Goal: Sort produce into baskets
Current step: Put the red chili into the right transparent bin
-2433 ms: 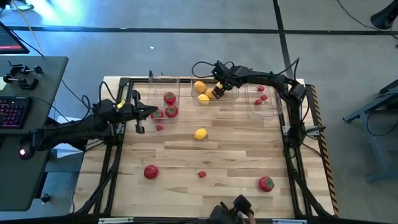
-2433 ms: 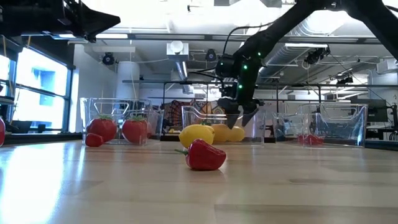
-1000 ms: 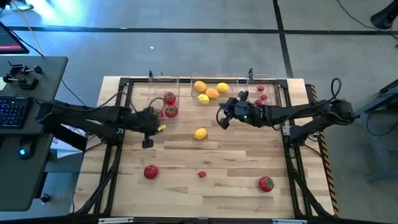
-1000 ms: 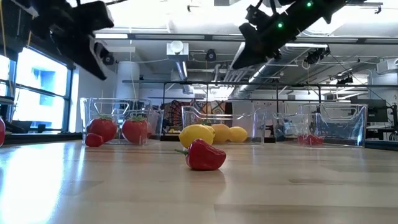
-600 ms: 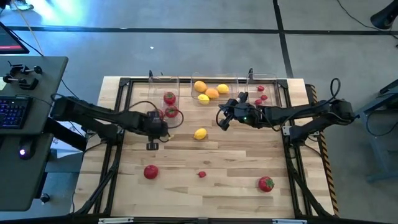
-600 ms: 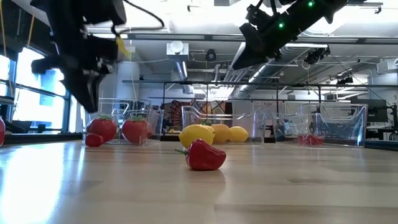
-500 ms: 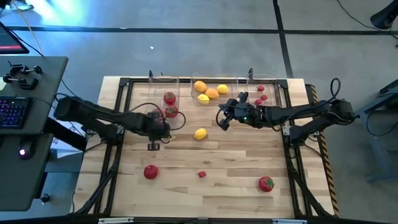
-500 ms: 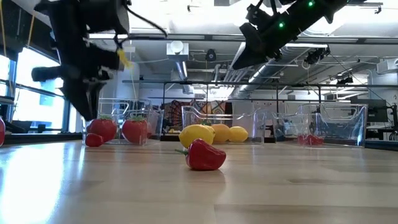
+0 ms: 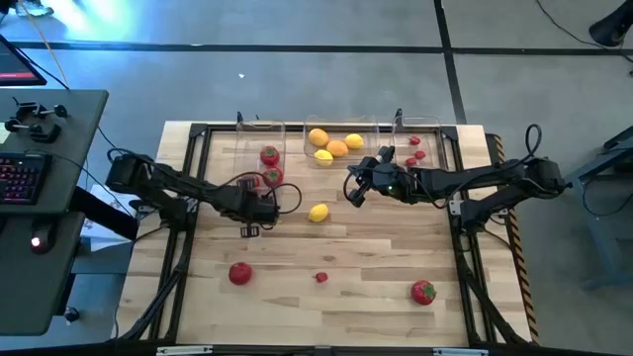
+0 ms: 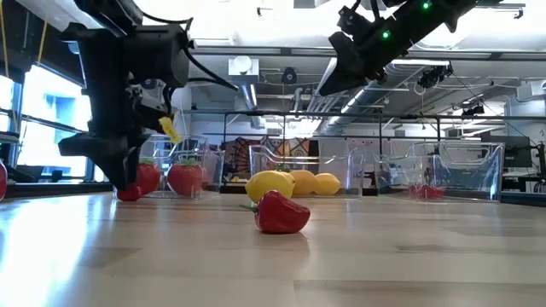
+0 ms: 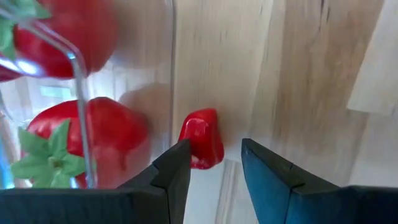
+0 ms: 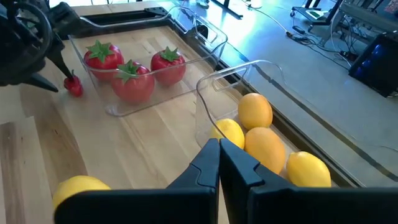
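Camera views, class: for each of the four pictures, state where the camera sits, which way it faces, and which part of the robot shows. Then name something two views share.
High view: above, looking straight down on the table; both arms show.
Low view: at tabletop height, looking level across; left pincer descends by the small red berry.
Left wrist view: on the left arm, facing down; its open fingers flank that berry.
Right wrist view: on the right arm, over its shut fingers toward the tomato bin.
Shared: both wrist views show the berry beside the tomato bin.
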Controlling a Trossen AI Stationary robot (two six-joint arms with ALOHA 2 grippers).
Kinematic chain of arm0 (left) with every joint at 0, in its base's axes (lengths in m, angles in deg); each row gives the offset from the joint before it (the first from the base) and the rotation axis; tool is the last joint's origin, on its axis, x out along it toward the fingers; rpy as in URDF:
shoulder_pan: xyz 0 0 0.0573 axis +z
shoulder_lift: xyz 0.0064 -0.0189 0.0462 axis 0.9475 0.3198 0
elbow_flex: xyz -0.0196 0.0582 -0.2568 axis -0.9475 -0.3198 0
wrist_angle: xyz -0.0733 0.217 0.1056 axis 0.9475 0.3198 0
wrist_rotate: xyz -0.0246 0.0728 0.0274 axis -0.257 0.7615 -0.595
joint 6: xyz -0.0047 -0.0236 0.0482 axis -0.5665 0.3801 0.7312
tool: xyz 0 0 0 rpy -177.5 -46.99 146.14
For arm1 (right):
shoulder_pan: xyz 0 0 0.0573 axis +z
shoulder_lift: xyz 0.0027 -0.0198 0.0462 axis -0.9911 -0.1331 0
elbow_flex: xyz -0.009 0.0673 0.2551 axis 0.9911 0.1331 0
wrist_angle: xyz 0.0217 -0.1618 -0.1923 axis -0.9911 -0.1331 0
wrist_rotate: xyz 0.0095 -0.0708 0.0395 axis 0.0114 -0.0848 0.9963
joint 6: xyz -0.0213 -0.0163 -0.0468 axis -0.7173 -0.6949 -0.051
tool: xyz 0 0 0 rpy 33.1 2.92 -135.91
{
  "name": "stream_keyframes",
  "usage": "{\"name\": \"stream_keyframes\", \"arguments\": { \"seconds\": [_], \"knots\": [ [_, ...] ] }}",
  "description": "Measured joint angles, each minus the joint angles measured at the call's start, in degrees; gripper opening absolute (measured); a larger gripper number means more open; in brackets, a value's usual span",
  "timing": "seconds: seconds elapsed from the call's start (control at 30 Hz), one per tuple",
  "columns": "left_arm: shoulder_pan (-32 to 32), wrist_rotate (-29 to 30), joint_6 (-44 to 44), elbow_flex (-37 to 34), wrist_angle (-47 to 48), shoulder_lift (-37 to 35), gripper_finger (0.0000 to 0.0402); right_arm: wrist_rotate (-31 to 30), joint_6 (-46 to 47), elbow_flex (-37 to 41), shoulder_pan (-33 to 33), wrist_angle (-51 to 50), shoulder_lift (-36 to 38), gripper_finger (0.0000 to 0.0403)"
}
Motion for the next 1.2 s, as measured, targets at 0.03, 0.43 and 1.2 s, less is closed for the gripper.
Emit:
{"name": "stream_keyframes", "arguments": {
  "seconds": [0.03,0.43,1.2],
  "knots": [
    [0.0,0.1,-0.01,0.0,-0.2,0.44,0.0131,0.0,0.0,0.0,0.0,0.0,0.0,0.0],
    [2.29,-1.03,-0.17,0.12,-0.5,1.3,0.0131,0.03,-0.01,0.0,-0.01,-0.02,0.0,0.0],
    [-0.21,-16.25,1.76,2.14,1.24,-4.08,0.0009,2.71,-0.02,-0.07,0.0,-0.83,-0.04,0.0]
  ]
}}
